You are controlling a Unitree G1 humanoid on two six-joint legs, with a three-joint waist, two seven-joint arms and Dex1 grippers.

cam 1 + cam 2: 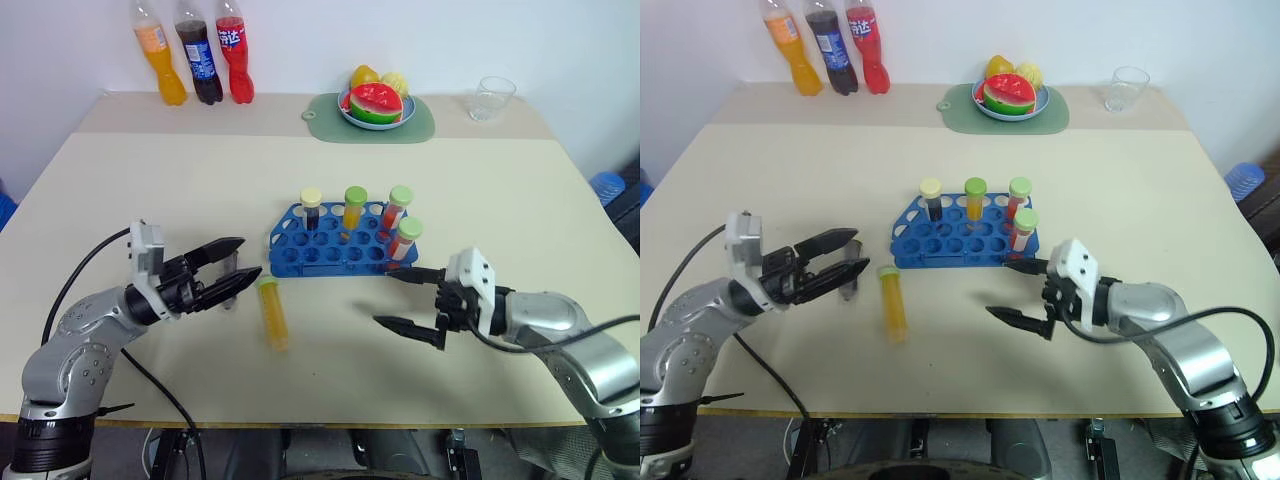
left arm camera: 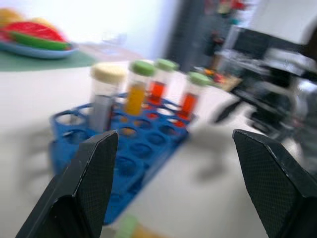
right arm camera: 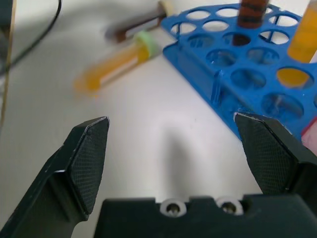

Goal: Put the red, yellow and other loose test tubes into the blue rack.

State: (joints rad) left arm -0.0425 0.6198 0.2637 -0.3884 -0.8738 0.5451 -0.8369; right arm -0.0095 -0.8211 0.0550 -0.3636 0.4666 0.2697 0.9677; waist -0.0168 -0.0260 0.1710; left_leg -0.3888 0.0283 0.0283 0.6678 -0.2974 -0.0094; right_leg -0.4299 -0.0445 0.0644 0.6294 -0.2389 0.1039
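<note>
left pincer (image 1: 238,264) open, empty | right pincer (image 1: 412,300) open, empty

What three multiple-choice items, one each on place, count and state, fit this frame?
1. Where does the loose yellow tube lie?
A. in the rack
B. on the table, left of the blue rack
C. beside the fruit plate

2. How many tubes stand in the rack?
A. two
B. four
C. six

3. How are the two tools?
A. both open, empty
B. left shut on a tube
C. both shut

Key: 1 B, it lies flat near the left tool; 2 B, four capped tubes stand upright; 3 A, the left tool and the right tool have spread fingers holding nothing.
</note>
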